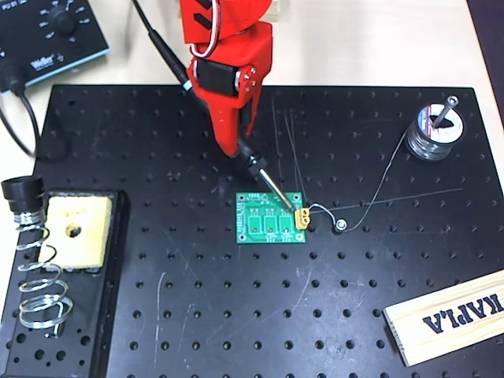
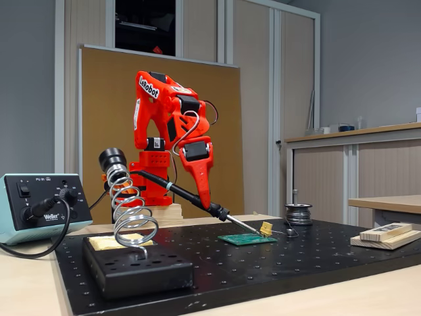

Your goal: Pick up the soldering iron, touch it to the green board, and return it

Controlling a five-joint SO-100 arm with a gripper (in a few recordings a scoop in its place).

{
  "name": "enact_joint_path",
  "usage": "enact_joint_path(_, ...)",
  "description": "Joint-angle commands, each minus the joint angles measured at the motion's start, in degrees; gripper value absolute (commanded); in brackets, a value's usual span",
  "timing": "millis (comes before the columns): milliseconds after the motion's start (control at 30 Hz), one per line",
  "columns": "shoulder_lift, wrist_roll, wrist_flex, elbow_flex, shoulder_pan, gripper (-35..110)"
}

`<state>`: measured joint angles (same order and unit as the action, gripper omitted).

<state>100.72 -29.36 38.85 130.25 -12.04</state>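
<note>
The red gripper (image 1: 236, 146) is holding the soldering iron (image 1: 256, 169) tight. Its silver tip is touching the green board (image 1: 270, 218) near the yellow connector (image 1: 302, 218). The gripper is hiding part of the handle.

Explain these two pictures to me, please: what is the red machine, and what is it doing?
It is a small red robot arm. One picture looks straight down from above; the other is taken from the side at table height. Its hand is shut on a soldering iron, whose metal tip rests at the yellow connector on the edge of a green board. On the black perforated plate also lie a coil spring stand with a yellow sponge, a spool of solder wire and a wooden block. The box at the side is the soldering station.
</note>
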Motion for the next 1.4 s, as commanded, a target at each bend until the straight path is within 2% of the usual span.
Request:
enact_joint_path(0,0.35,0.35,1.14,-2.81,-0.26,0)
enact_joint_path(933,2.72,0.53,3.08,-1.23,1.14,0)
enact_joint_path(1367,10.90,10.55,10.46,-0.88,10.37,0)
